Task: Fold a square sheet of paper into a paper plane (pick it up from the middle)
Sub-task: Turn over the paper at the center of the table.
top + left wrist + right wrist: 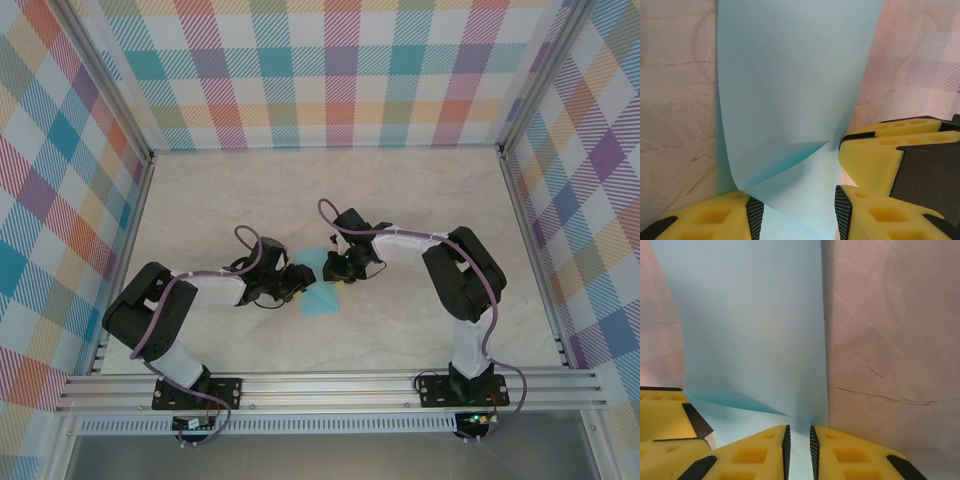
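Sheet: the square sheet of paper (322, 298) is mid-table, light blue, wedged right between the two grippers and partly covered by them from above.
Right gripper: the right gripper (798, 440) comes in from the right side of the table. Its pads (786, 442) are drawn in to a thin slit, and the edge of the sheet sits in that slit. That's not a pinch on the paper.
Meeting point: in the left wrist view, the right gripper's yellow fingers meet the sheet at its right edge, and a clear crease in the paper runs straight to that spot.
Left gripper: the left gripper (797, 212) reaches in from the left. Its fingers (865, 215) stand wide apart with the sheet passing through the gap. The paper bends down close by the left-hand pad, but there's no squeeze on it.
Paper shape: not flat. The sheet rises away from both wrist cameras as a broad smooth panel, curling at the bottom where it dips toward the fingers.
Folds: a clear diagonal fold line runs across the near part of the sheet.
Table: pale marbled table (420, 200) under everything, showing on both sides of the sheet in the wrist views.
Surround: plaid walls (340, 70) on three sides.
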Motion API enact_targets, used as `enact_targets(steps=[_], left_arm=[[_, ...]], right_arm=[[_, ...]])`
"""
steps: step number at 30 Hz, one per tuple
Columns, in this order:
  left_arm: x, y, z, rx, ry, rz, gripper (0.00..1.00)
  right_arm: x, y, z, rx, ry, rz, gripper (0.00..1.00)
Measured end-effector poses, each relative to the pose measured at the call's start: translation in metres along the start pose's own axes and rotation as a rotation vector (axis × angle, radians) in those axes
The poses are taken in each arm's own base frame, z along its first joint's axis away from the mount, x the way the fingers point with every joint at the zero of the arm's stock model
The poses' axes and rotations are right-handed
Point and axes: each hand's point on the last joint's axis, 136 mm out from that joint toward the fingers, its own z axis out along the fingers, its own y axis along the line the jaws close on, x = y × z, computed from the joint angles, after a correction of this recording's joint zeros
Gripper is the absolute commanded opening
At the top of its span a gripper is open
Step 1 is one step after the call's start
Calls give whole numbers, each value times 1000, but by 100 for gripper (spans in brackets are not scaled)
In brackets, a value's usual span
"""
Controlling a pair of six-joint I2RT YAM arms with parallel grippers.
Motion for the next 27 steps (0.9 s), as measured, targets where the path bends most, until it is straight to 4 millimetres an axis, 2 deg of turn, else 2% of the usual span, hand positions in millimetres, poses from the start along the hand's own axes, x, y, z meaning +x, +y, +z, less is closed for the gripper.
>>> enact_targets(steps=[5, 12, 15, 17, 19, 22, 25, 27], left_arm=[[-2, -3, 1, 14, -5, -2, 40], [-7, -10, 4, 46, -24, -6, 20], [-10, -12, 4, 57, -34, -6, 12], [-11, -13, 4, 59, -43, -4, 8], [-12, -12, 4, 57, -46, 4, 6], [-13, -11, 1, 41, -59, 25, 5], [-14, -12, -12, 13, -88, 66, 5], [-17, -18, -26, -3, -117, 105, 5]], right_arm=[[0, 0, 1, -19, 2, 13, 21], [1, 0, 0, -56, 8, 33, 21], [-1, 0, -2, -70, -5, 41, 26], [-1, 0, -6, -68, -24, 42, 33], [-3, -1, -16, -57, -58, 43, 43], [-12, 0, -44, -34, -153, 38, 60], [-24, 5, -81, -9, -287, 13, 75], [-30, 5, -103, 16, -372, 5, 81]])
